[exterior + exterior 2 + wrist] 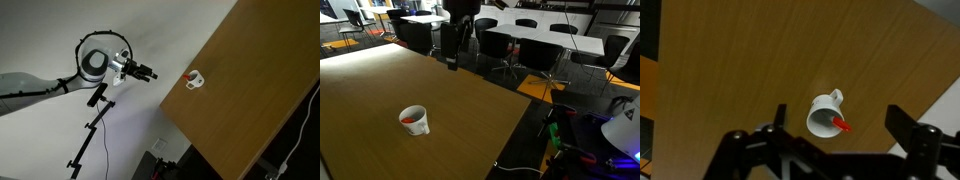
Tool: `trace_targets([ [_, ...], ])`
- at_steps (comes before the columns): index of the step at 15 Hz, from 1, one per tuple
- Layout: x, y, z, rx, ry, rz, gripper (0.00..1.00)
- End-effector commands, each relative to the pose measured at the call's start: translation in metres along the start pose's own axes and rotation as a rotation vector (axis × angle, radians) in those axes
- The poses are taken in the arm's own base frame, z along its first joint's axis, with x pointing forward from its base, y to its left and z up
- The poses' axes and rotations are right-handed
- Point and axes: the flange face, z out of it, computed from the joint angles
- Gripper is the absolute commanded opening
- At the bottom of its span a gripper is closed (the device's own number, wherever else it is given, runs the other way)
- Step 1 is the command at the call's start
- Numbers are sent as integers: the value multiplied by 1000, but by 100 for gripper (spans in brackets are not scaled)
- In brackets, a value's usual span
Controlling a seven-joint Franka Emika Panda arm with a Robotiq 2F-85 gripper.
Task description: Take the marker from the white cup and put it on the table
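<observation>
The white cup point(825, 112) stands on the brown table point(740, 60), seen from above in the wrist view. The red marker point(841, 125) sticks out of it over the rim. The cup shows in both exterior views point(194, 80) point(414, 120), with red inside. My gripper point(838, 118) is open, its two dark fingers spread on either side of the cup, well above it. In an exterior view the gripper point(150, 74) hangs high in the air away from the cup. In an exterior view the gripper point(451, 55) is dark against the background.
The table edge point(510, 140) drops off near the cup. Black chairs point(500, 45) and white tables point(550, 32) stand behind. A black stand point(90, 125) is beside the arm. Cables lie on the floor point(560, 150).
</observation>
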Motion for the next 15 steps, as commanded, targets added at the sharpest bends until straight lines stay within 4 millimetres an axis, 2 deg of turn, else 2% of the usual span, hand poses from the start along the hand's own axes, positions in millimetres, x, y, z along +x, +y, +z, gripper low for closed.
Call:
trace_targets([
  [1,7,-4,5,13,1,-28,100],
  [8,26,-59,34,-81,6,-160,100],
  [15,49,-92,86,-120,-13,-68,100],
])
